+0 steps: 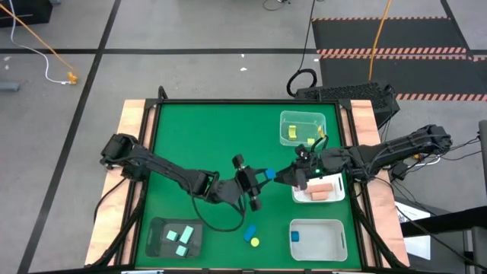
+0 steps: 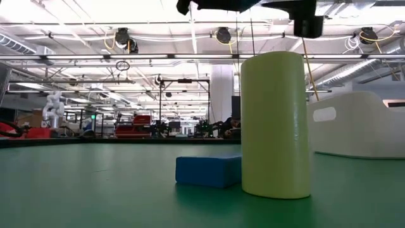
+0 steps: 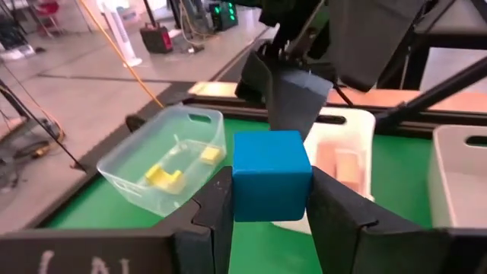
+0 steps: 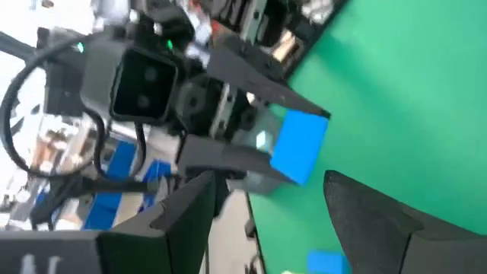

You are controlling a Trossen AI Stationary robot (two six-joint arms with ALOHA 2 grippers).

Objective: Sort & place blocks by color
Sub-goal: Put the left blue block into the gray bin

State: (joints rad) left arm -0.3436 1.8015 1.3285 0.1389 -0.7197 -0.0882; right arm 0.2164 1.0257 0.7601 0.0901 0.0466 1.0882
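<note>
Left end effector (image 3: 270, 209) is clamping one blue cube (image 3: 271, 176) at frame center, right end effector (image 1: 293, 176) is gaping wide beside it; three mint blocks (image 1: 179, 240) are sitting lower left.

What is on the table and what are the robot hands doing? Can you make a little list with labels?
left gripper: shut on blue cube, mid-table
right gripper: open, facing the cube, holding nothing
clear tray: yellow pieces
white tray by right arm: pink blocks
white tray at near edge: one blue block
dark tray: mint green blocks
loose on table: blue bar, yellow cylinder
</note>
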